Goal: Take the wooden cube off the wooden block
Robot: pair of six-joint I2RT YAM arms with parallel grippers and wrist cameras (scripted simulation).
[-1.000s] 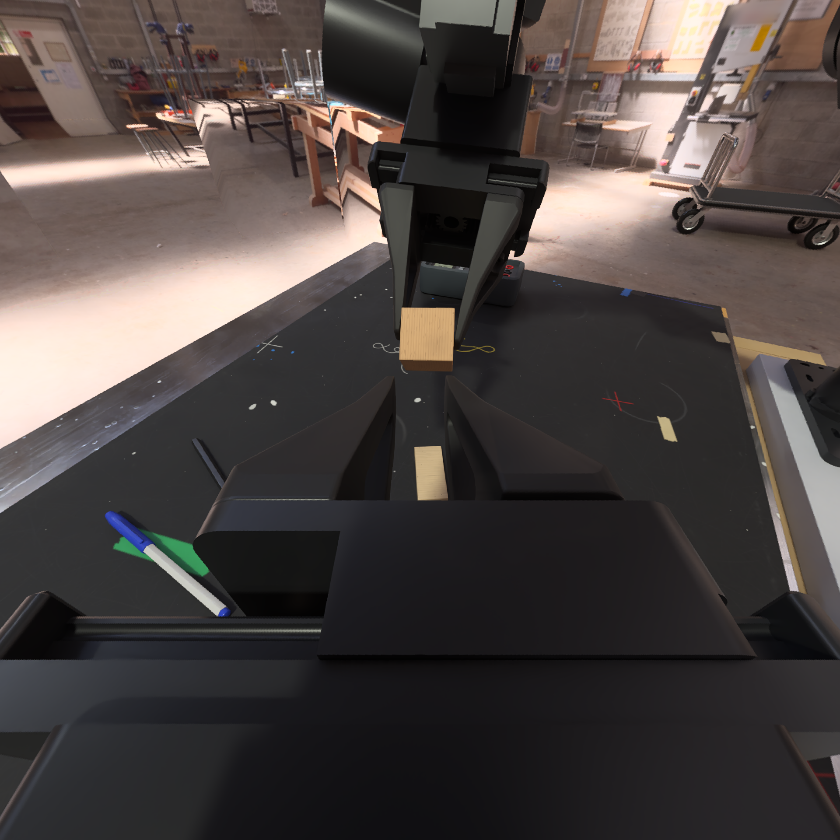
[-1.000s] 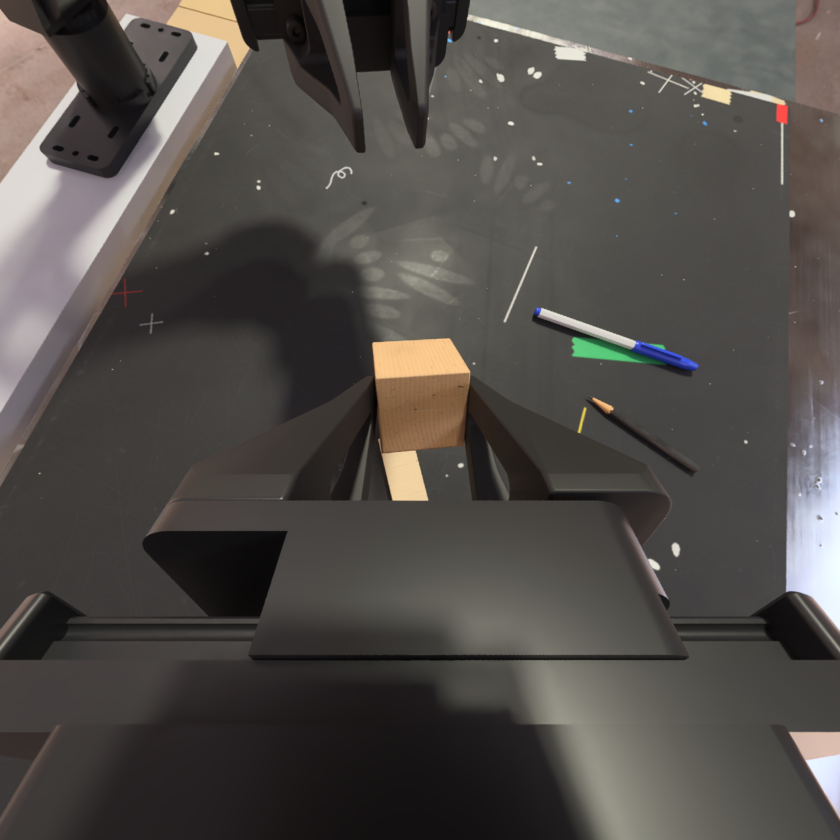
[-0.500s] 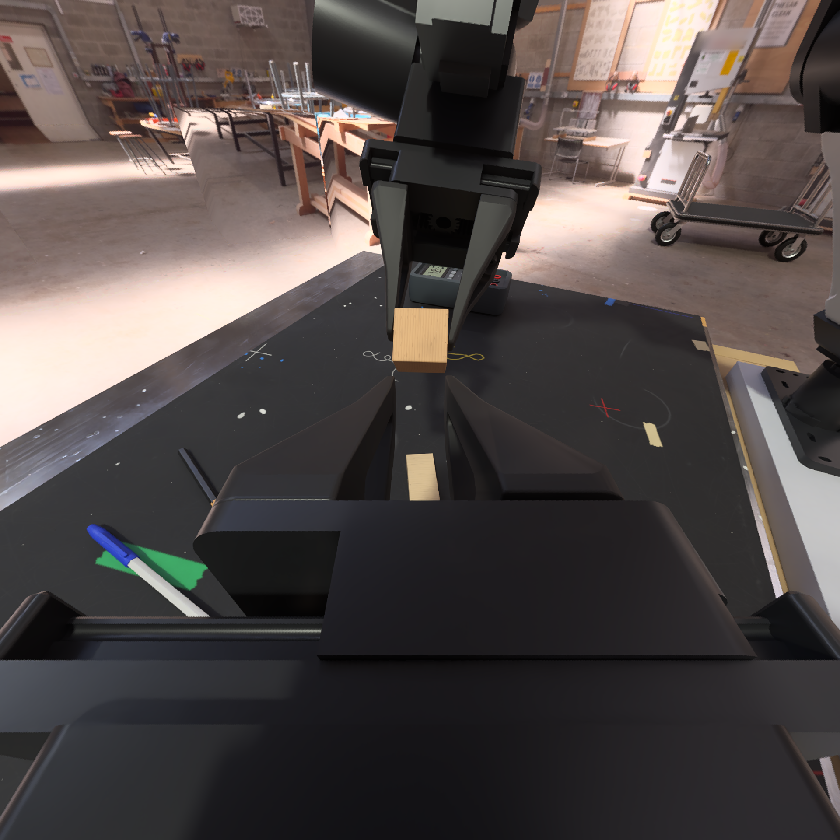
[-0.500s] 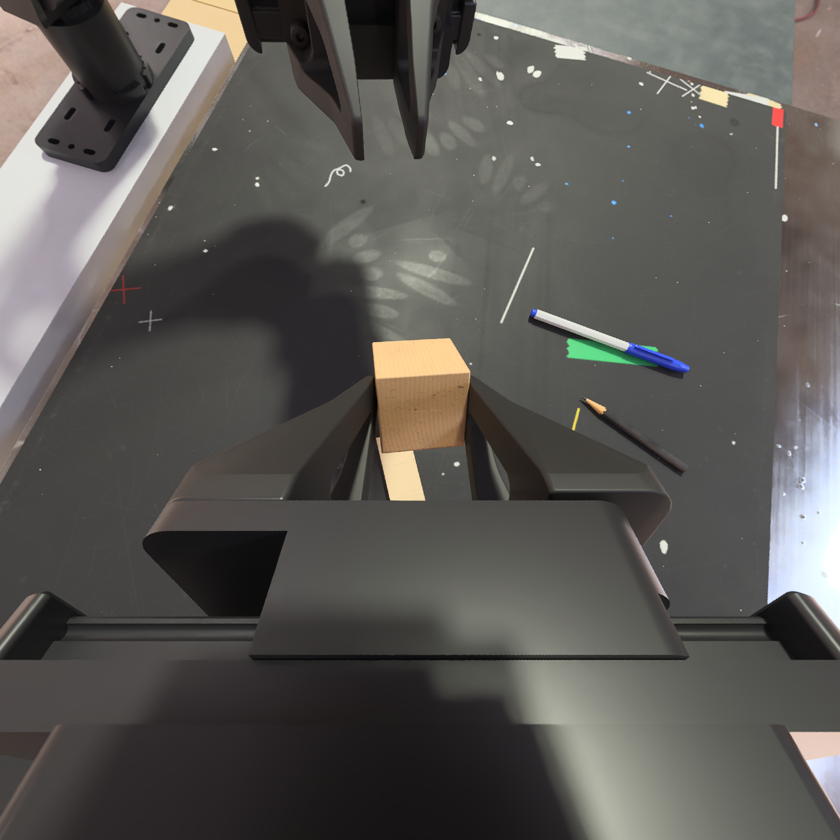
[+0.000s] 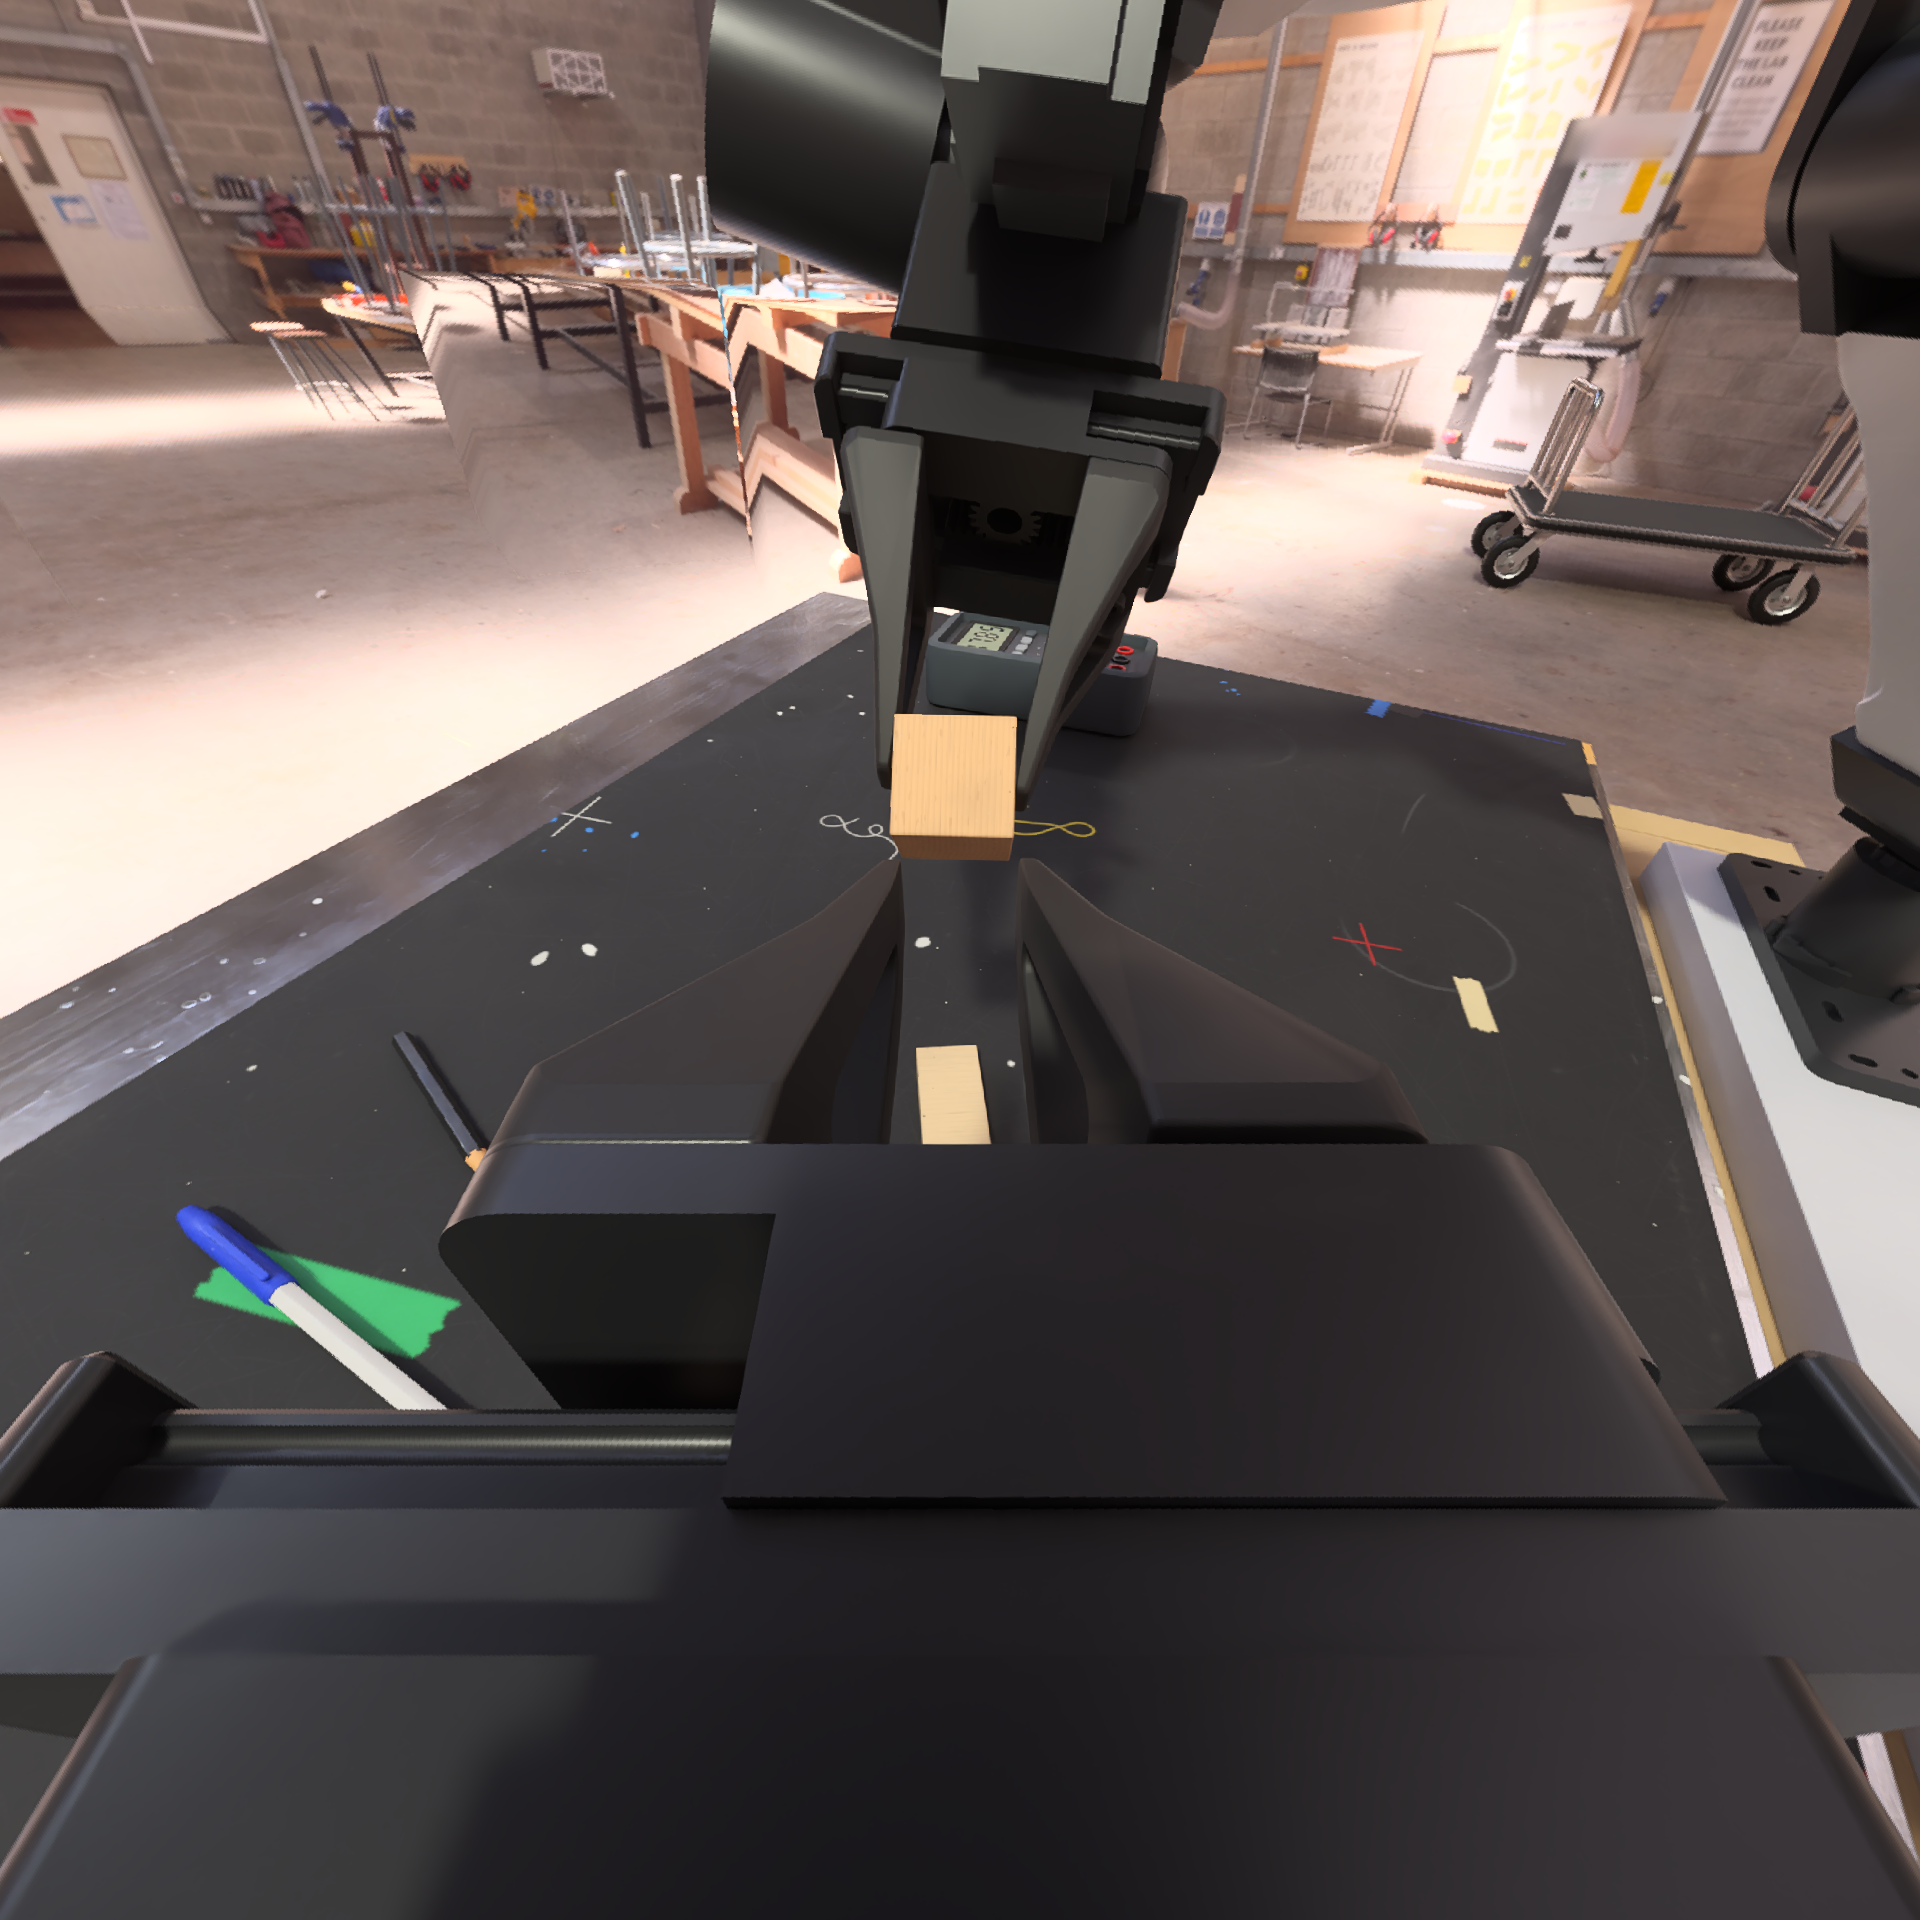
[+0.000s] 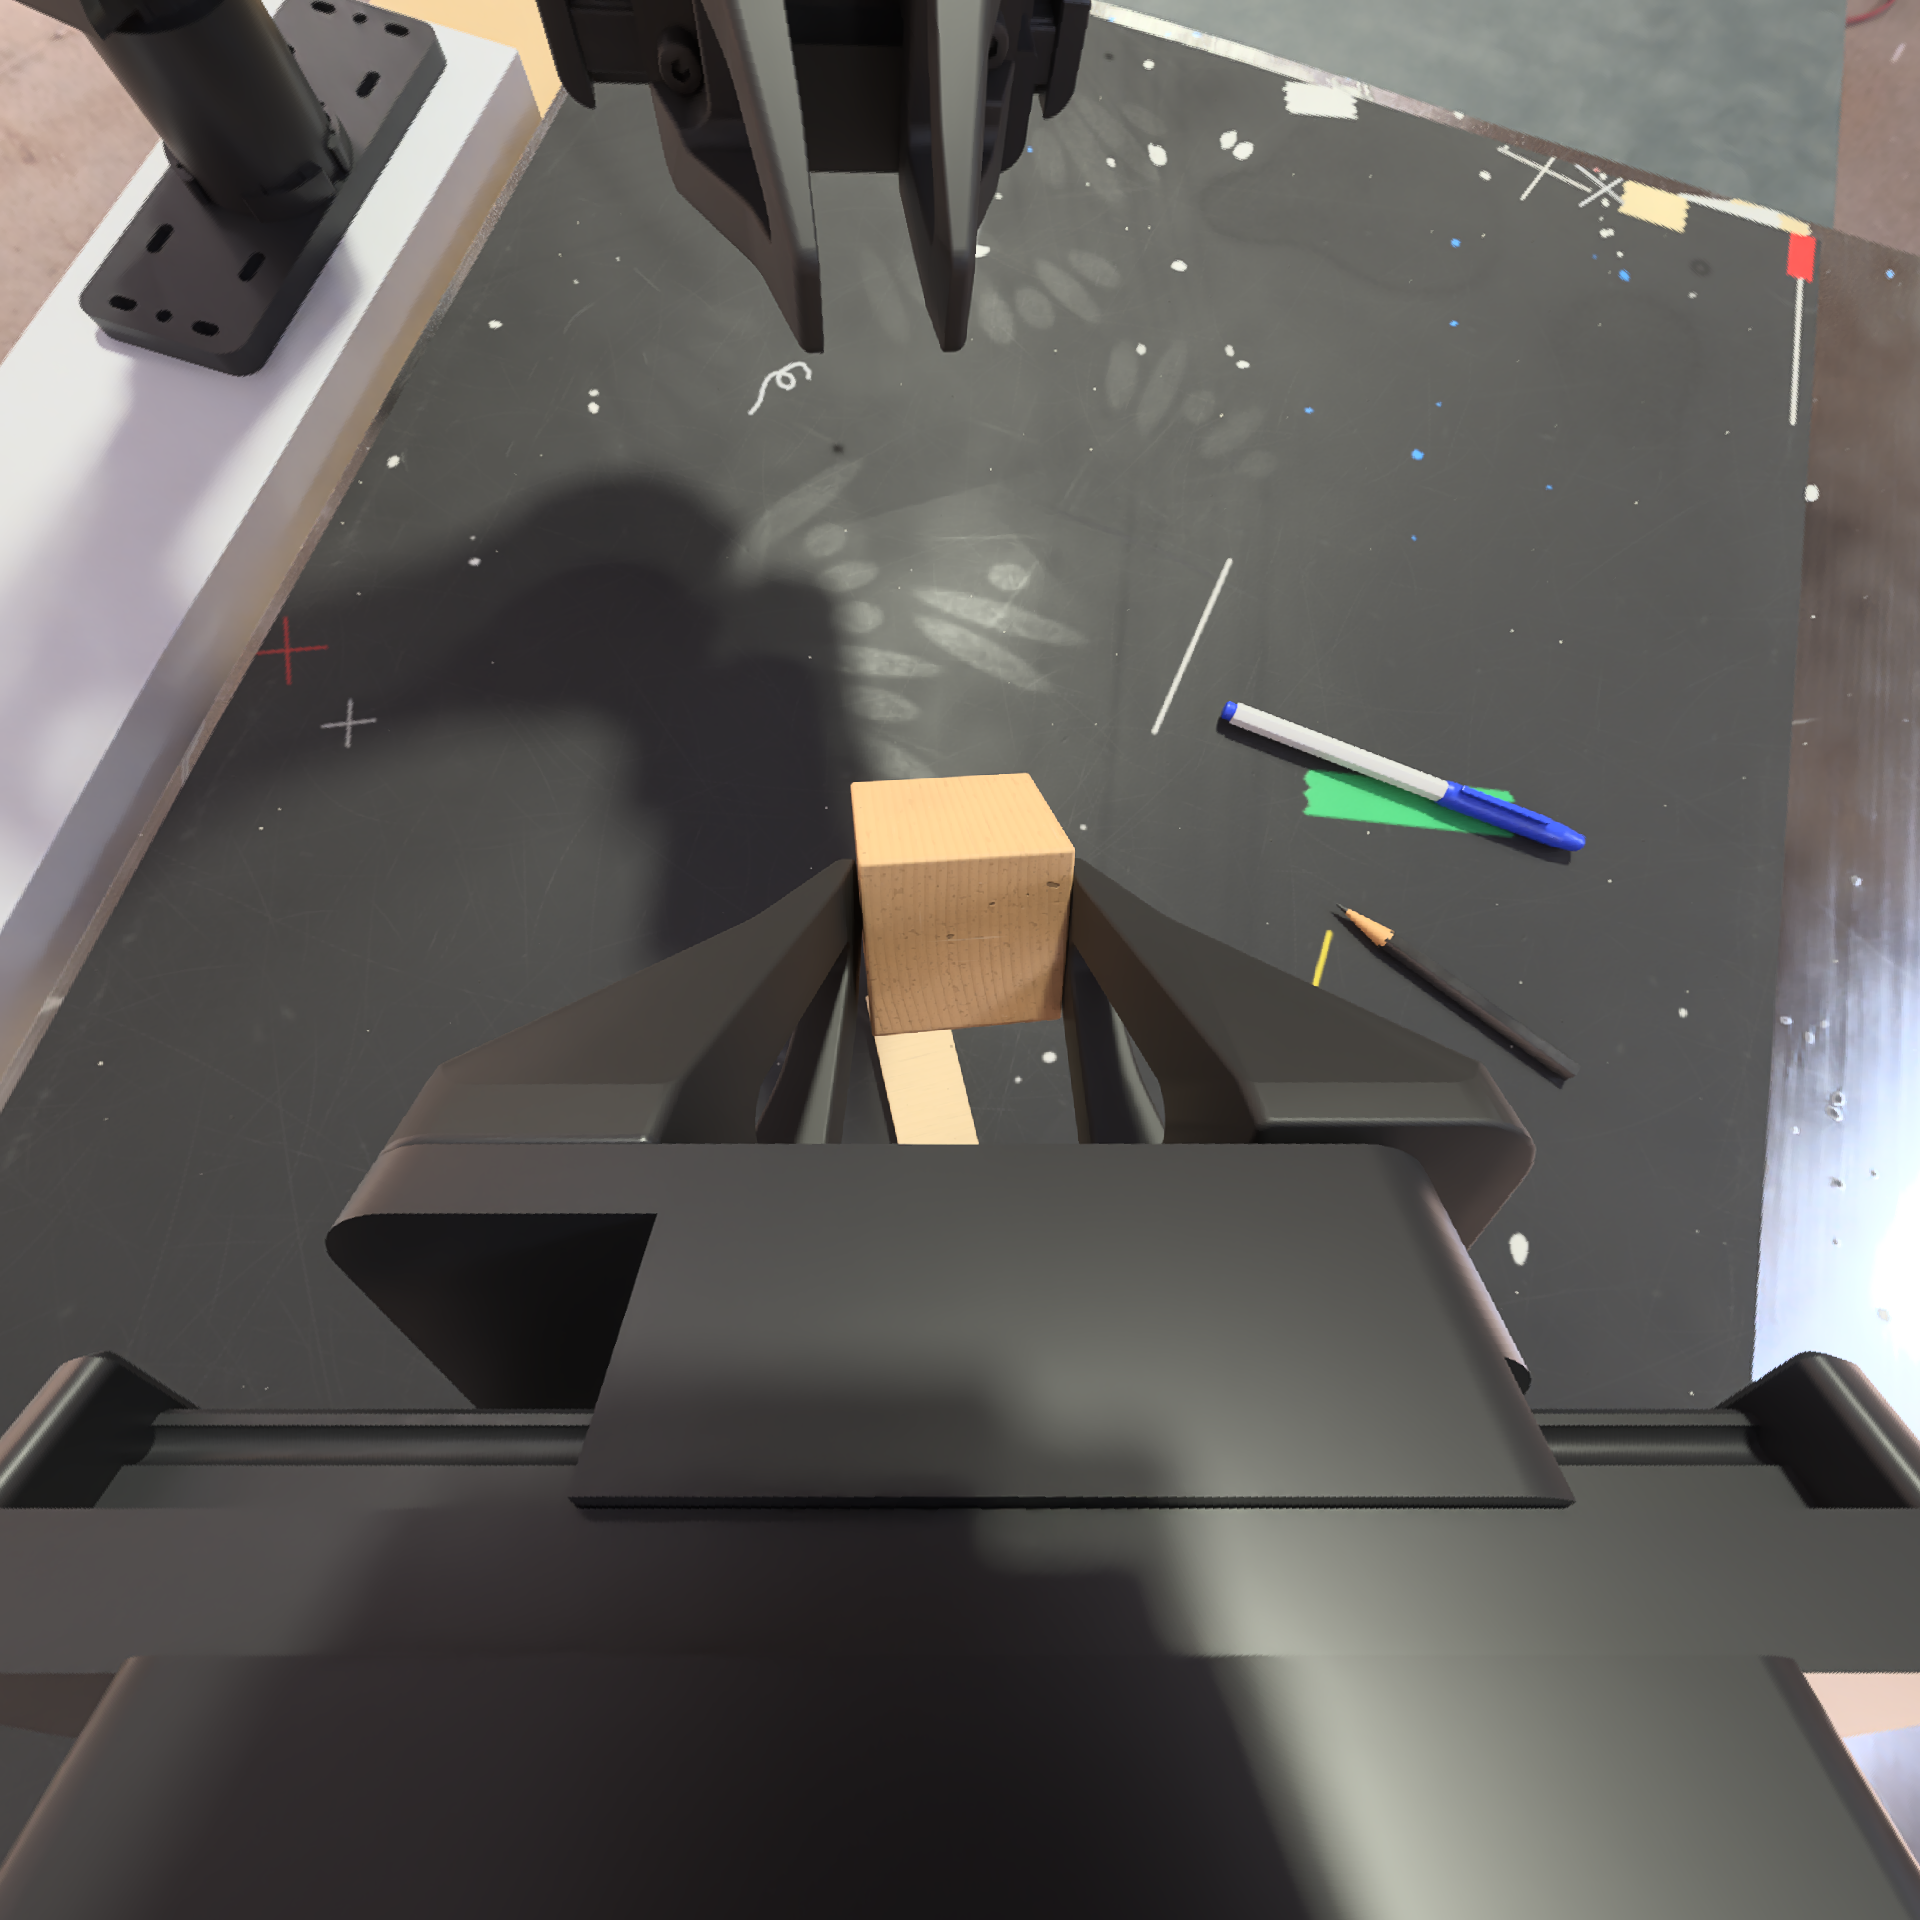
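My right gripper point(image 6: 961, 883) is shut on the wooden cube point(image 6: 961, 904) and holds it in the air above the black table point(image 6: 623, 935). The pale wooden block point(image 6: 925, 1086) lies on the table just under the cube, apart from it and mostly hidden by the gripper body. In the left wrist view the cube point(image 5: 953, 787) hangs between the right gripper's fingers point(image 5: 904, 644), and the block point(image 5: 951, 1091) shows through the gap of my left gripper point(image 5: 958, 873). My left gripper is narrowly open and empty; it also shows at the top of the right wrist view point(image 6: 883, 348).
A blue-capped white pen point(image 6: 1403, 774) lies on green tape point(image 6: 1371, 816) to the right, with a black pencil point(image 6: 1455, 997) near it. A grey meter point(image 5: 987, 644) stands at the table's far end. The left arm's base point(image 6: 239, 177) sits on a white rail.
My right gripper has barely moved with the cube, and the gap to the block looks about the same. The left wrist view has drawn back a little. Neither gripper has opened or closed.
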